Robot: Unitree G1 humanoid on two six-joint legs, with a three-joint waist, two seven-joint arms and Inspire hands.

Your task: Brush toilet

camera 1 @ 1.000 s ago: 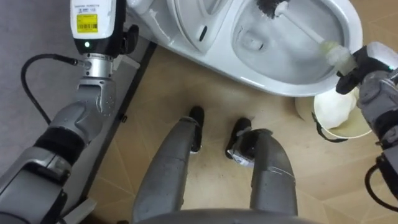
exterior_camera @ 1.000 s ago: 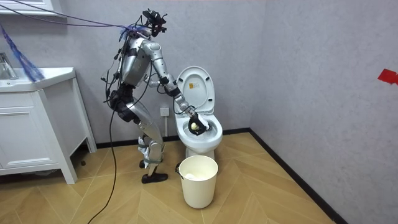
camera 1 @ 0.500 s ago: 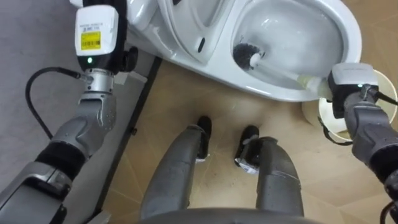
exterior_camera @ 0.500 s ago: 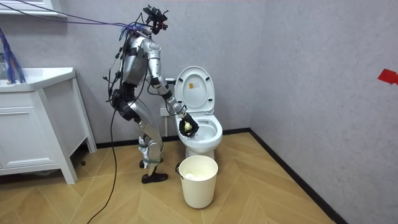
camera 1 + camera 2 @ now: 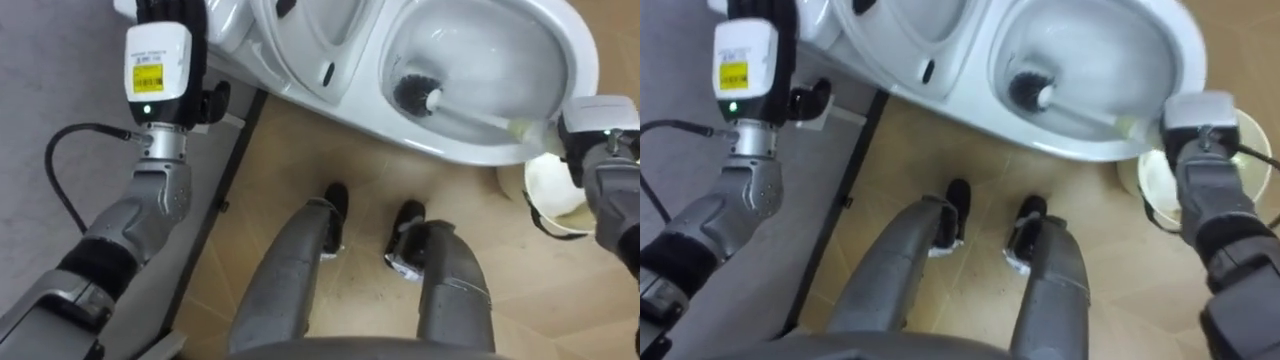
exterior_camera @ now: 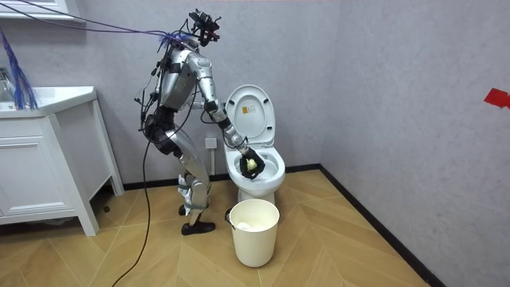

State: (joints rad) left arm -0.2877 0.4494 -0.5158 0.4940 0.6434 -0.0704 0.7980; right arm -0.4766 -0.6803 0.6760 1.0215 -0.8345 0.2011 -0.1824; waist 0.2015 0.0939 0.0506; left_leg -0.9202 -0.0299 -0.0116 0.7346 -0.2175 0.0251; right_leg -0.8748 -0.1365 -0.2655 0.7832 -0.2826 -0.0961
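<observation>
Black-bristled toilet brush with a white handle [image 5: 415, 95] lies inside the white ceramic toilet bowl [image 5: 450, 150], head low in the bowl. Right hand [image 6: 245, 157] fingers grip its handle at the bowl's front rim. Left hand [image 5: 170, 8] behind the bowl, fingers: cannot tell.

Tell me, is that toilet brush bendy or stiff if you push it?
Probably stiff: the toilet brush has a handle running straight from the right hand into the toilet bowl. Its dark bristle head looks bushy, so it would likely squash a bit. It looks thin, so probably light.
</observation>
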